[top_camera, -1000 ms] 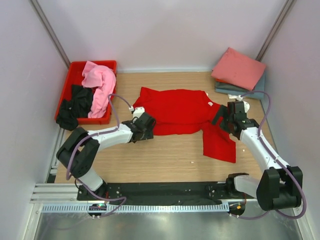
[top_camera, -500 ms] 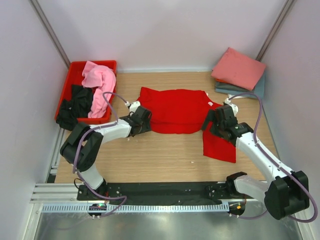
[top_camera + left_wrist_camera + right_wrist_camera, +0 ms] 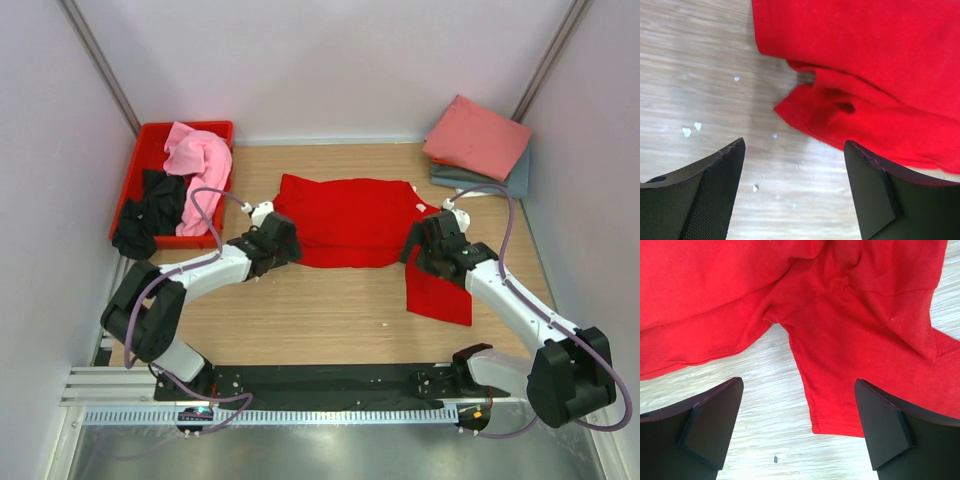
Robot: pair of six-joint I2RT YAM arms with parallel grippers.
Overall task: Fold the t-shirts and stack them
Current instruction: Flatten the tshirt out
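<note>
A bright red t-shirt [image 3: 350, 220] lies partly folded in the middle of the wooden table, one part hanging down at the right [image 3: 438, 290]. My left gripper [image 3: 285, 240] is open and empty at its lower left corner; the left wrist view shows the bunched red corner [image 3: 840, 107] ahead of the jaws. My right gripper [image 3: 422, 245] is open and empty over the shirt's right side; the right wrist view shows a red hem [image 3: 840, 425] between the jaws. A salmon pink shirt [image 3: 477, 138] lies folded on a grey-blue one [image 3: 515, 178] at the back right.
A red crate [image 3: 140, 180] at the back left holds a light pink shirt [image 3: 198, 170] and a black shirt [image 3: 150, 210] that hangs over its front edge. White walls close in the table on three sides. Small white flecks [image 3: 690, 130] lie on the wood.
The left gripper has moved slightly towards the back. The left one stayed near the shirt's lower left corner. The right one moved left over the shirt's right side.
</note>
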